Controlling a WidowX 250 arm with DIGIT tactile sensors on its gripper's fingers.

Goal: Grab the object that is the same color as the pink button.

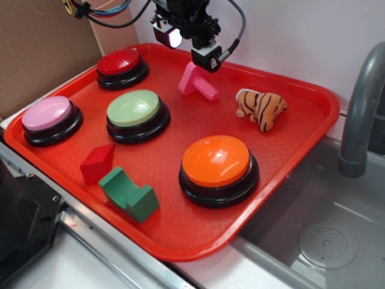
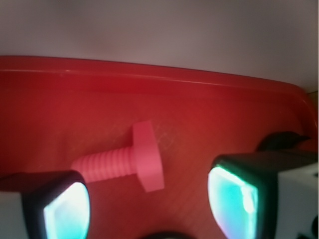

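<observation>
The pink toy bolt [image 1: 197, 82] lies on the red tray [image 1: 180, 229] near its far edge, head to the left, ribbed shaft to the right. In the wrist view the bolt [image 2: 130, 163] lies just ahead of my fingers, between their lines. My gripper [image 1: 191, 49] hovers above the bolt, open and empty; its glowing pads [image 2: 234, 199] stand wide apart. The pink button [image 1: 48, 115], pale pink dome on a black base, sits at the tray's left end.
On the tray also stand a dark red button [image 1: 121, 66], a pale green button [image 1: 136, 113], a large orange button [image 1: 218, 167], a red block [image 1: 97, 162], a green block [image 1: 127, 195] and a striped plush tiger [image 1: 261, 108]. A grey faucet [image 1: 361, 108] and sink are at right.
</observation>
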